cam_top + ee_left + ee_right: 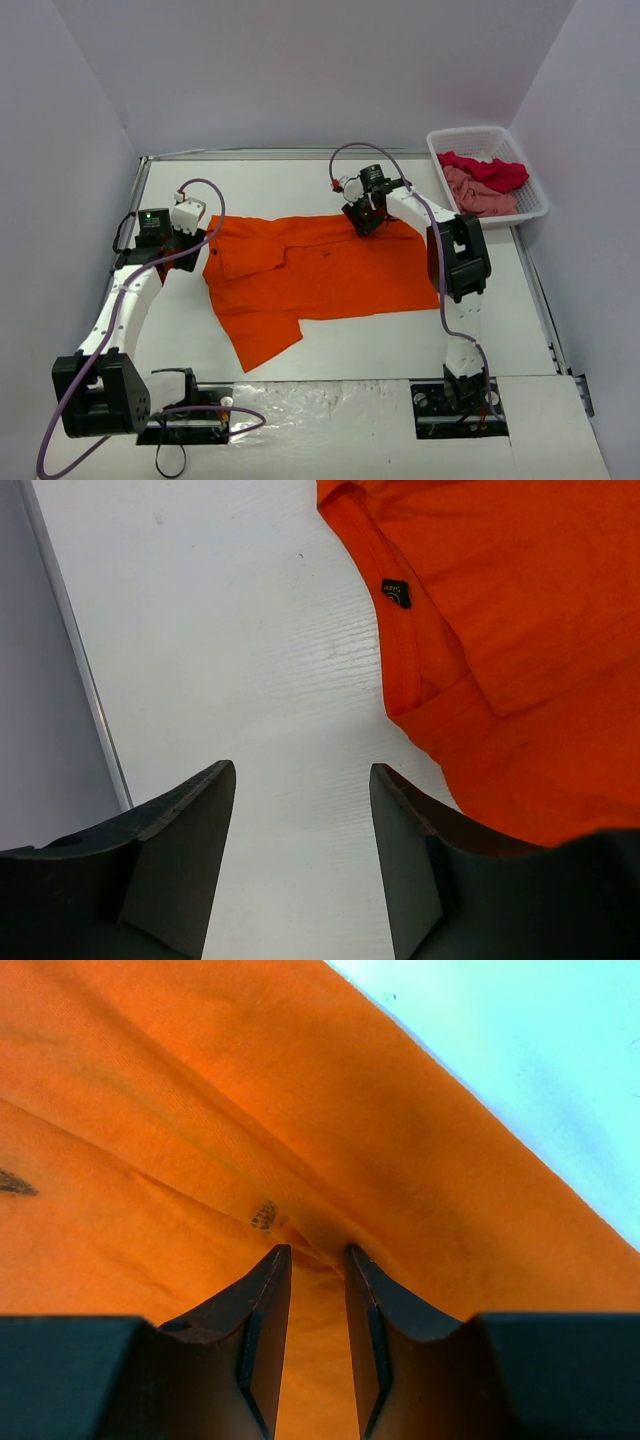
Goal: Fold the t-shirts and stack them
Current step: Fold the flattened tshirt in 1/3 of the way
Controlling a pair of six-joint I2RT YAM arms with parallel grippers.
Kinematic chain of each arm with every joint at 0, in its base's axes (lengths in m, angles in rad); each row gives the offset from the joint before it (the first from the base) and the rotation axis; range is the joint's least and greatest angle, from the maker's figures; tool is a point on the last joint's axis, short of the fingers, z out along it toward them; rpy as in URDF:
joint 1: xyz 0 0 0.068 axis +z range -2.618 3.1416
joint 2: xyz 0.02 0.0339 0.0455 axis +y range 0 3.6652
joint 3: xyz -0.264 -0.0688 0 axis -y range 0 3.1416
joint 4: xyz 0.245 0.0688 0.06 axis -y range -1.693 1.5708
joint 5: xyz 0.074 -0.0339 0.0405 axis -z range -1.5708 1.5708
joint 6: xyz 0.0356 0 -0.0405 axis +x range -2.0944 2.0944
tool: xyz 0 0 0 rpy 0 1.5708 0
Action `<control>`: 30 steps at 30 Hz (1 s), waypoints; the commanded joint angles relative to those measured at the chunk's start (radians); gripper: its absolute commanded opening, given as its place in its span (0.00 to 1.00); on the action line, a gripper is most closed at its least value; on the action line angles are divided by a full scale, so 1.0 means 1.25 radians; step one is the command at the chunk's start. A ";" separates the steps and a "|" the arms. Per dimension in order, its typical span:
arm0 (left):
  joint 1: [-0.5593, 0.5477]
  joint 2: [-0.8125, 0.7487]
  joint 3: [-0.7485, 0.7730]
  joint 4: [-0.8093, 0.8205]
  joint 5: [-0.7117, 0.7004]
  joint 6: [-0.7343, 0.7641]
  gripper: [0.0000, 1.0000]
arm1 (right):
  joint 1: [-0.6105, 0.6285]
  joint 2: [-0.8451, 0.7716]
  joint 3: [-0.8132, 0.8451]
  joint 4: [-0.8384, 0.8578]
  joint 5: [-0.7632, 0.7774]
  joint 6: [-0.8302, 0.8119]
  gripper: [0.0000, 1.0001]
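A bright orange t-shirt [320, 270] lies partly folded across the middle of the white table, collar to the left. My left gripper [198, 240] hovers just off the shirt's left edge. In the left wrist view it [300, 770] is open over bare table, with the collar and its size tag [396, 593] up to the right. My right gripper [365, 222] sits on the shirt's far edge. In the right wrist view its jaws [318, 1252] stand narrowly apart with orange cloth [200, 1110] beneath the tips. A crimson red t-shirt [490, 170] and a dusty pink one [480, 195] lie crumpled in the basket.
The white lattice basket [480, 132] stands at the far right corner of the table. A metal rail [80, 670] runs along the table's left edge beside the left gripper. Purple cables loop from both arms. Walls close in on three sides.
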 commanded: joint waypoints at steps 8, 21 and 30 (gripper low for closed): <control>-0.004 -0.007 -0.004 -0.001 -0.008 -0.009 0.55 | 0.004 0.027 0.040 -0.020 0.005 0.002 0.23; -0.005 -0.009 -0.002 -0.002 -0.004 -0.012 0.55 | 0.004 -0.062 -0.013 -0.020 -0.053 -0.012 0.22; -0.005 -0.004 -0.002 0.002 -0.003 -0.012 0.55 | 0.006 -0.079 -0.024 -0.022 -0.102 -0.026 0.22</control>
